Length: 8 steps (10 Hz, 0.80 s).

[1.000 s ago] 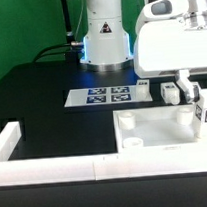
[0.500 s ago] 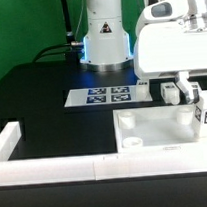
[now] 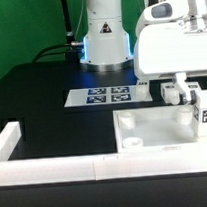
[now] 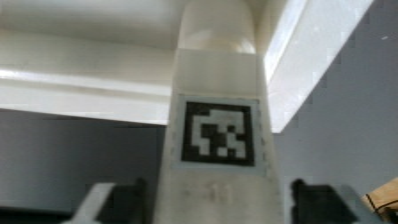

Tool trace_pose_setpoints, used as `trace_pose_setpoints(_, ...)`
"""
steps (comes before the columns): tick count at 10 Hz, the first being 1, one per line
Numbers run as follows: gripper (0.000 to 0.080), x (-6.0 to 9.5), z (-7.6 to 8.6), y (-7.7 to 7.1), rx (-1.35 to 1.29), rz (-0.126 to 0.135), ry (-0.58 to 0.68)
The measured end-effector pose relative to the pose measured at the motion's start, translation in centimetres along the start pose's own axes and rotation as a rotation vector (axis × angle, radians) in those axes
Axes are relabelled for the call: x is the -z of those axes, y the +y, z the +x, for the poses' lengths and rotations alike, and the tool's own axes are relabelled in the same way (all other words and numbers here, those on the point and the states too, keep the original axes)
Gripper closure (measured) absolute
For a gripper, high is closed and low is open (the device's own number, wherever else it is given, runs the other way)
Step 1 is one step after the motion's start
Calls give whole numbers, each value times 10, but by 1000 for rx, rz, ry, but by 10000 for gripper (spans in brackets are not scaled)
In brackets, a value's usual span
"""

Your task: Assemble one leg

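Centring matters here: jaws are open astride the tagged white leg (image 4: 217, 90), not gripping it, just beside the tabletop (image 3: 158, 125) edge, so square up, close on flat faces, avoid tilting.

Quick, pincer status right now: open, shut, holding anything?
Pincer: open, straddling the tagged white leg, not clamped on it.

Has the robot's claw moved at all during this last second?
Yes, its fingers have opened a little. The gripper keeps the same place relative to the marker board, just off that board's end at the exterior view's right.
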<state>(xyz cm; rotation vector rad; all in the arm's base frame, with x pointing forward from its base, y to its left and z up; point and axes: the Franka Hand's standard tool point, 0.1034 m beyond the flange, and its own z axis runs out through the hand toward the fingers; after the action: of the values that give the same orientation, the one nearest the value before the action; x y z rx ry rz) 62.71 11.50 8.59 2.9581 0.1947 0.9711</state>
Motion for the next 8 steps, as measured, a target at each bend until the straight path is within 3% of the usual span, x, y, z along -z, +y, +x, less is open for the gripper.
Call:
trace_pose_setpoints(1, 253, 0, 0, 0, 0, 0, -1)
trace_pose_setpoints(2, 182, 0, 0, 0, 0, 0, -1)
trace_pose_setpoints(4, 155, -1, -3, -1, -2, 4, -22)
trace_pose_setpoints(6, 151, 3, 3, -2, -18, 28, -106)
trace_pose_setpoints(8, 150, 2, 2, -3, -56, 63, -285)
